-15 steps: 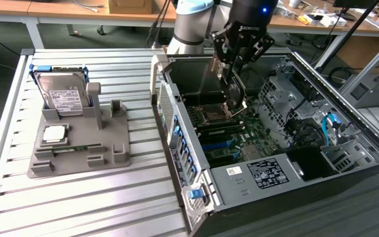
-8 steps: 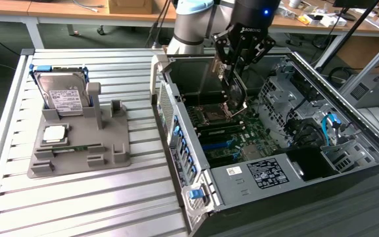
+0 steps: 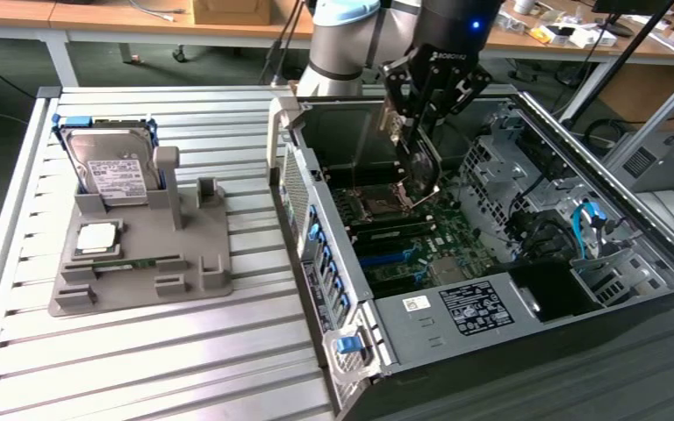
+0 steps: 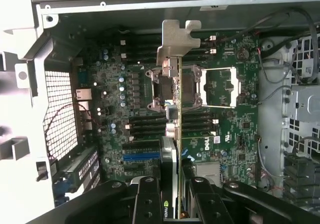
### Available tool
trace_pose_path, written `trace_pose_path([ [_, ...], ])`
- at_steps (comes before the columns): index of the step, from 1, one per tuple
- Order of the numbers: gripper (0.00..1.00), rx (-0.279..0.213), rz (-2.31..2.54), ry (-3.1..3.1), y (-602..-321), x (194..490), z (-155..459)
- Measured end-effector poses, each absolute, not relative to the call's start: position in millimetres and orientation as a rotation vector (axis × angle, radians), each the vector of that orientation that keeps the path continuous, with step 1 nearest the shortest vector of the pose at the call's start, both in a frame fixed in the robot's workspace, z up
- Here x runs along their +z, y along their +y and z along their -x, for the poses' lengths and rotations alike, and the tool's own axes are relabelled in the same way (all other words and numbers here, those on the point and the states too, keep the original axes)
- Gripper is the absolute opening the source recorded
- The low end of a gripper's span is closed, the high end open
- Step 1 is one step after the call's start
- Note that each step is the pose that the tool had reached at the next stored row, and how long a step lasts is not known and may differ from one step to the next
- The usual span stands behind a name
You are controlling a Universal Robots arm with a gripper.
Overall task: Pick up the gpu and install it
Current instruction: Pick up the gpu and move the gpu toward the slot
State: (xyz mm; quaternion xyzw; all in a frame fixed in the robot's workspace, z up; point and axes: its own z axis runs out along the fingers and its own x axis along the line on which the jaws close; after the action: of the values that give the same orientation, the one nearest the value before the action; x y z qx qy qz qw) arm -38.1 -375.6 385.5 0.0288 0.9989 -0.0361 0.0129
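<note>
We hold the gpu (image 4: 177,43) clamped in the tool (image 4: 173,196), edge-down above the motherboard (image 4: 115,98), presumably to align its connector with the slots.

The gpu (image 3: 420,165) is black (its bracket (image 4: 177,37) silver-grey), the motherboard (image 4: 231,134) green, the hard drive (image 3: 112,168) silver.

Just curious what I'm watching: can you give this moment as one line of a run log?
fingers: shut on gpu | gpu: on edge, above motherboard of open case | slotted in: no
</note>
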Motion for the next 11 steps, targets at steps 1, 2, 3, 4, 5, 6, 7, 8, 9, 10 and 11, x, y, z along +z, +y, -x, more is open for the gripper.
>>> trace_pose_path([
  [1,0.27,-0.113,-0.09,3.113,-375.6,385.2,37.7],
  [2,0.27,-0.113,-0.09,3.113,-375.6,384.9,37.2],
  [3,0.27,-0.113,-0.09,3.113,-375.6,384.7,36.9],
  [4,0.27,-0.113,-0.09,3.113,-375.6,384.3,36.2],
  [5,0.27,-0.114,-0.09,3.113,-375.6,383.9,35.6],
  [6,0.27,-0.114,-0.09,3.113,-375.6,383.5,35.0],
  [7,0.27,-0.114,-0.09,3.113,-375.6,383.2,34.5],
  [8,0.27,-0.114,-0.09,3.113,-375.6,382.9,33.8],
  [9,0.27,-0.114,-0.09,3.113,-375.6,382.5,33.1],
  [10,0.27,-0.114,-0.09,3.113,-375.6,382.3,32.6],
  [11,0.27,-0.114,-0.09,3.113,-375.6,381.9,31.9],
])
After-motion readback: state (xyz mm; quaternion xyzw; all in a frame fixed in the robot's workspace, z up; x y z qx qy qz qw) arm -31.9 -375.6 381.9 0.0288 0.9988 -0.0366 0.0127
